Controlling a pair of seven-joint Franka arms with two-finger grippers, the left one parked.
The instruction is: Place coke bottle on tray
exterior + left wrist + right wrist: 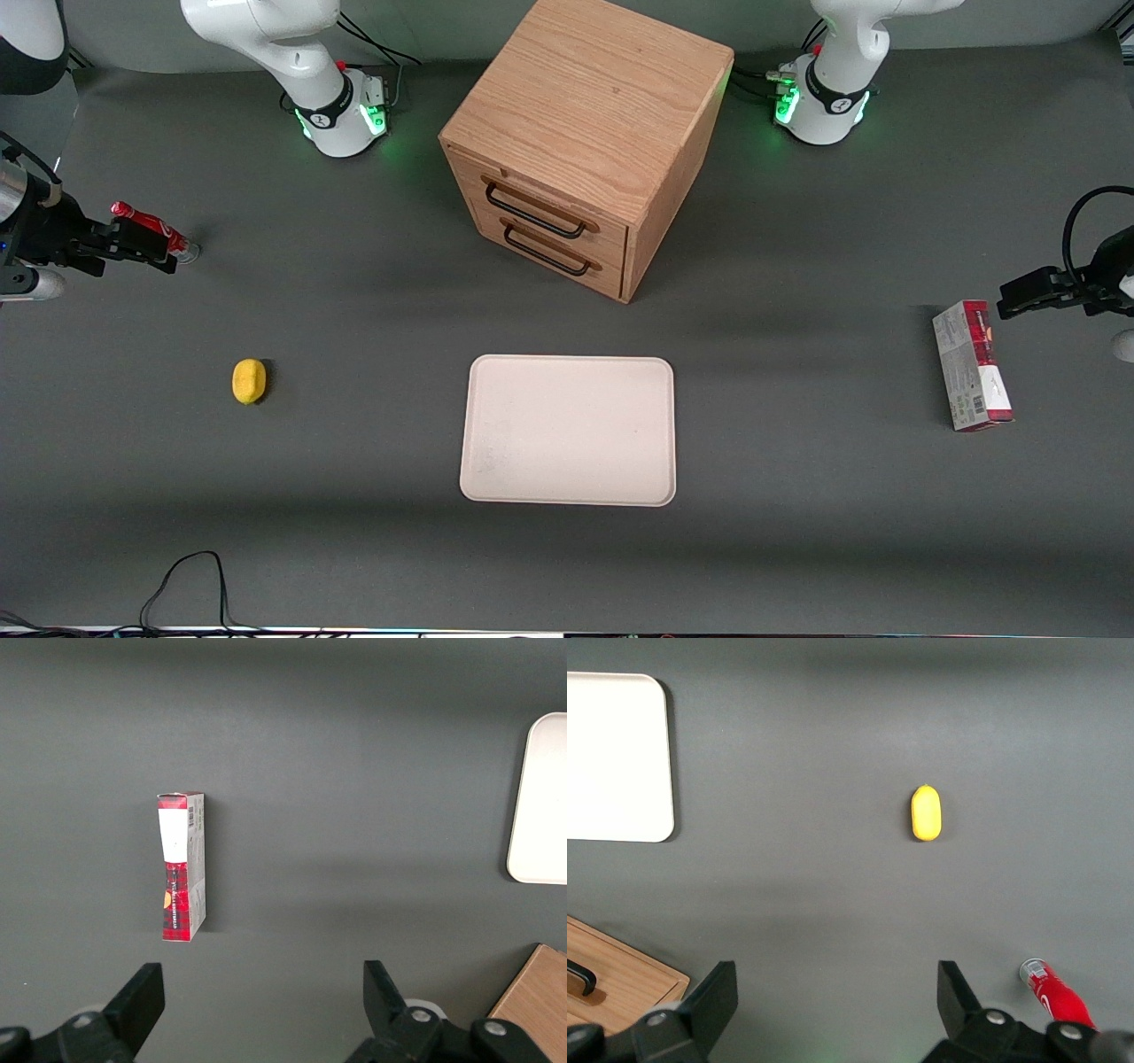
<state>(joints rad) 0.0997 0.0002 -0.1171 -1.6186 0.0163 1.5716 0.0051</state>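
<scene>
Cream tray nearest; claw fingers wide apart, empty, high above lying coke bottle.

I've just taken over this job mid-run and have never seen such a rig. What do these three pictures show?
Two robot arms stand at a grey table. One picture looks at them from the front, and the other two come from cameras on the arms' wrists. The working gripper hangs open and holds nothing. The coke bottle lies far below its fingers. The tray lies nearer the front camera than a wooden drawer cabinet. A yellow object and a carton also lie there.
</scene>
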